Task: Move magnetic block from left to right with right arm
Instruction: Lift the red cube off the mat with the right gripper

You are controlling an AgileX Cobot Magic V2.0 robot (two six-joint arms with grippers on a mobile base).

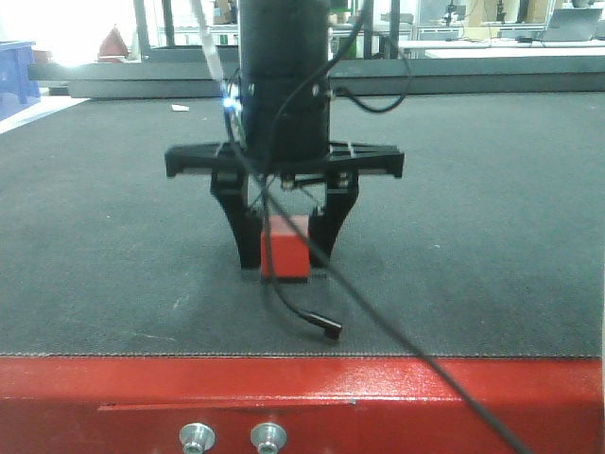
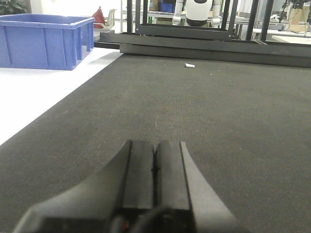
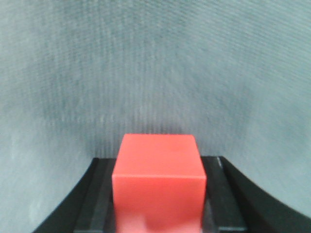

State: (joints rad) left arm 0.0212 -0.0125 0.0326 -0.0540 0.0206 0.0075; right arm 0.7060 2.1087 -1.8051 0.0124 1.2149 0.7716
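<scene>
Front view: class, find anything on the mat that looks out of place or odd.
A loose black cable hangs from the arm, its free end down at the mat before the magnetic block. A small white scrap lies alone at the mat's far side.

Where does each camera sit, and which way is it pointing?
Front view: low at the red edge, facing across the mat at the right tool straddling the block; its arm shows.
Left wrist: just above the mat, facing forward toward a blue bin; shut left tool shows.
Right wrist: looking down at the block between tool fingers.
Front and right wrist share block and right tool.
</scene>
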